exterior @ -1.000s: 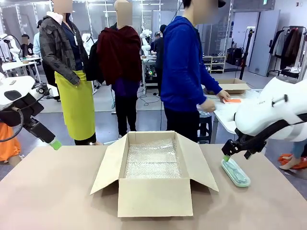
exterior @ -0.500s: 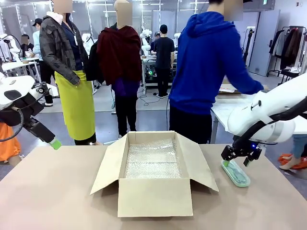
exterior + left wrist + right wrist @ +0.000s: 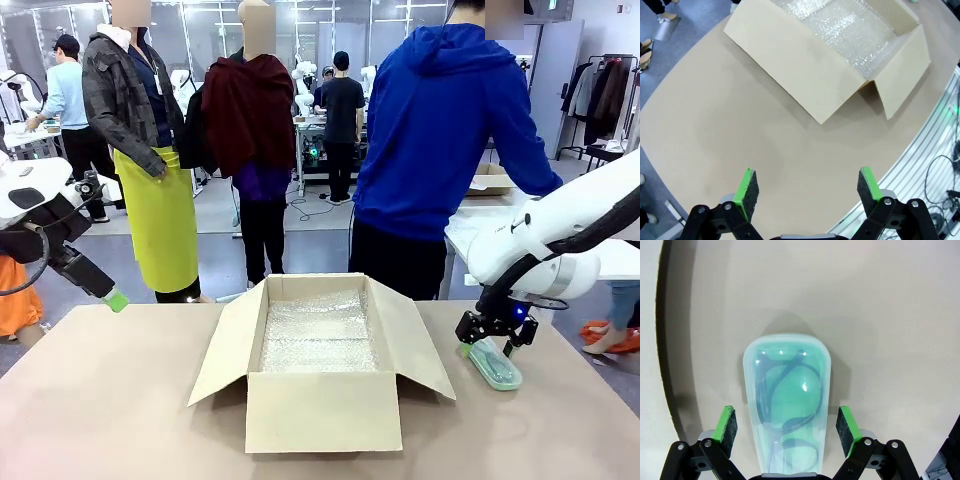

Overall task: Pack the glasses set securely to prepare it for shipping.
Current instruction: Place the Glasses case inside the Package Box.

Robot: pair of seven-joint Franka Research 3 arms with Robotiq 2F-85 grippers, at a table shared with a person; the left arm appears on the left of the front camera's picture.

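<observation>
A mint green glasses case (image 3: pixel 493 366) lies flat on the tan table, right of the cardboard box; through its clear lid (image 3: pixel 788 405) dark-framed glasses show. My right gripper (image 3: pixel 489 346) is down over the case's far end, open, its green pads (image 3: pixel 725 424) standing on either side of the case with a gap to each. My left gripper (image 3: pixel 804 189) hangs open and empty over bare table at the far left (image 3: pixel 112 298). The pale pink case is out of view.
An open brown cardboard box (image 3: pixel 322 412) lined with bubble wrap (image 3: pixel 318 332) sits mid-table, flaps spread. A person in a blue hoodie (image 3: pixel 440 130) stands at the far side, turned away. The table's rounded edge (image 3: pixel 900 155) lies close to my left gripper.
My right gripper has come down and slightly left over the green case's far end. The person in blue has turned away and shifted right. The left arm is still.
</observation>
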